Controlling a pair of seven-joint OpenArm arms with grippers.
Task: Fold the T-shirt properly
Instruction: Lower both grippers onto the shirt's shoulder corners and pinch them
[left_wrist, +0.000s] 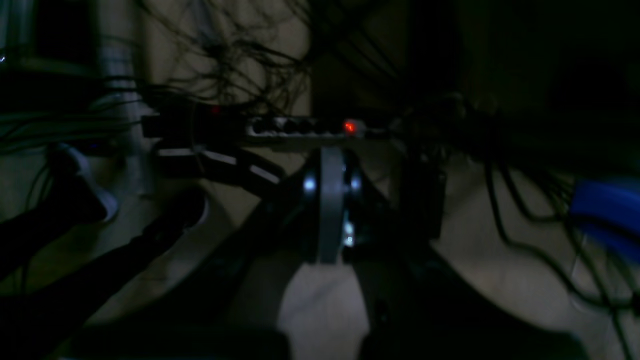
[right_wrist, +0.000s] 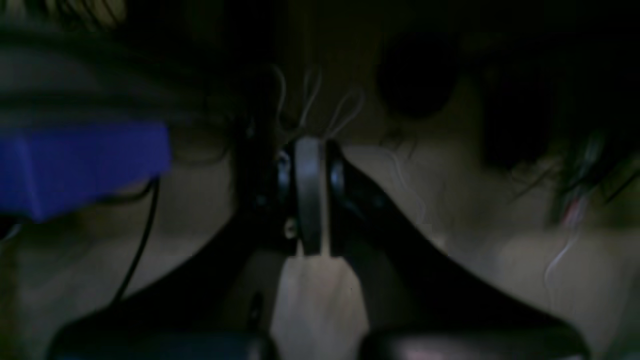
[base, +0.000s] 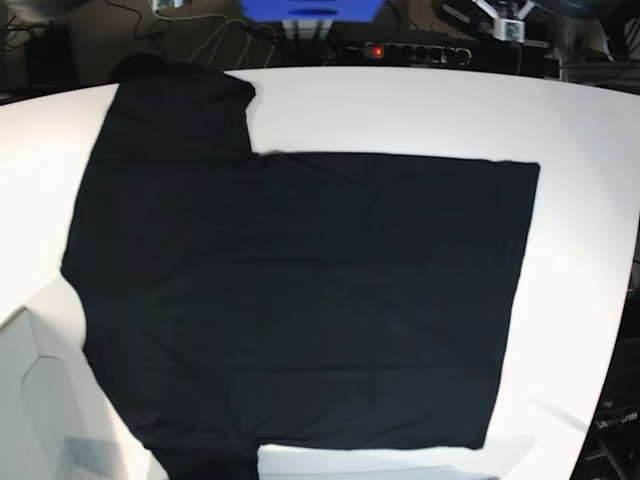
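**t-shirt flat on the table, both claws pressed together and away from it**

from my seat, the base view gives me the whole t-shirt (base: 300, 300). it lies spread flat on the white table (base: 590, 230), plain black side up, no print showing. the collar end points to the left of that view and the hem runs down the right side as a fairly straight edge. one sleeve reaches toward the far edge of the table at upper left; the other sleeve runs off the near edge of the picture at lower left. the fabric looks smooth, with only faint creases. only bits of my arms show at the top edge of this view.

beyond the far edge of the table i see a power strip (base: 405, 50) with a lit red switch, a blue box (base: 310, 8) and loose cables (base: 215, 35).

the left wrist view is dark and blurred. the left claw (left_wrist: 330, 210) has its jaws pressed together, with only a pale pad between them and no cloth pinched. past it i make out the power strip (left_wrist: 305, 127) with its red light, tangled cables (left_wrist: 240, 60) and a blue shape (left_wrist: 607, 210) at the right edge.

the right wrist view is just as dim. the right claw (right_wrist: 309, 197) is also pressed together on nothing, with a blue box (right_wrist: 80, 167) at the left and thin wires (right_wrist: 320, 107) behind it.
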